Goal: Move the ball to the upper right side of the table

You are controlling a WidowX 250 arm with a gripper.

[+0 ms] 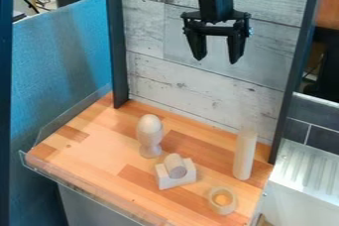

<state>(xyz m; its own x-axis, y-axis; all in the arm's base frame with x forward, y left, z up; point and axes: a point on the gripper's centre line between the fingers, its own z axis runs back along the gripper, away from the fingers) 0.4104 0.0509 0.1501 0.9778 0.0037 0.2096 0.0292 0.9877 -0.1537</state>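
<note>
1. Pale wood, or wood-coloured, ring stands nearest the camera, towards the right of the table. I cannot tell whether the orange within it is tabletop or contents.
2. Notched block, beyond and left of the ring, carries a short cylinder in its notch.
3. Tall cylinder stands upright near the right edge. I judge it the chief hazard, as it stands close to the likely set-down area at the far right.
4. Ball: I take this to be the egg-shaped top of the upright piece behind and left of the block. It sits over a narrower foot; whether the two are joined I cannot tell. Its long axis is vertical.
5. Claw hangs high before the panelled wall, pointing down, fingers spread, holding nothing. From it, the ball lies well below and to the view's left. I judge the next move to be leftward and down, straddling that upright axis, with a lift before any crossing rightward.
</note>
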